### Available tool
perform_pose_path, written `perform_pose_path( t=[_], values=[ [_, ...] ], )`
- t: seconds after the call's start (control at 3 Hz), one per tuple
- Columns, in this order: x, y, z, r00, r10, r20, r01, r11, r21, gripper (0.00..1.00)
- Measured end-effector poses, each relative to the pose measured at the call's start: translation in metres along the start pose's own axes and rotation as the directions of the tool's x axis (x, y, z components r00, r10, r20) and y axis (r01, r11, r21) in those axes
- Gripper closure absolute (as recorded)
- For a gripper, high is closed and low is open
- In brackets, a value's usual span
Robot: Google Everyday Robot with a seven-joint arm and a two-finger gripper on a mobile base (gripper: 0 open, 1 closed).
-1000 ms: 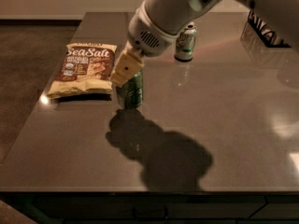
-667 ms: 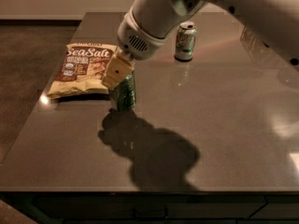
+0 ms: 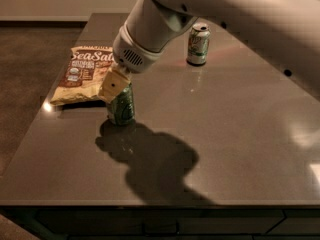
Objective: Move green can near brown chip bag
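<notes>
The green can stands upright on the dark table, just right of the brown chip bag, which lies flat with white "Sea Salt" lettering. My gripper comes down from the upper right and sits over the top of the green can, its cream-coloured fingers around the can's upper part. The can's top is hidden by the gripper. The can's base rests on or just above the table, next to the bag's lower right corner.
A paler white-and-green can stands upright at the back of the table. My large white arm crosses the upper right of the view. The table's left edge runs close beside the chip bag.
My gripper has carried the green can leftward, closer to the chip bag. The can now sits right beside the bag's lower right corner.
</notes>
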State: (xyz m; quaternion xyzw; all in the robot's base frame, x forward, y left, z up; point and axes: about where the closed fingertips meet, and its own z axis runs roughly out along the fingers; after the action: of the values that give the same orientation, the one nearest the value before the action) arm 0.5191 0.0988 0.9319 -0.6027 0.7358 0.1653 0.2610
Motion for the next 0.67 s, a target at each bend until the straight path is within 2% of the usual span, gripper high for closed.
perform_pose_path(
  t=[0.33, 0.67],
  values=[
    [-0.008, -0.003, 0.012, 1.0, 0.003, 0.01, -0.003, 1.0, -0.001, 1.0],
    [-0.019, -0.002, 0.02, 1.0, 0.011, 0.009, -0.012, 0.9999, 0.013, 0.83]
  ],
)
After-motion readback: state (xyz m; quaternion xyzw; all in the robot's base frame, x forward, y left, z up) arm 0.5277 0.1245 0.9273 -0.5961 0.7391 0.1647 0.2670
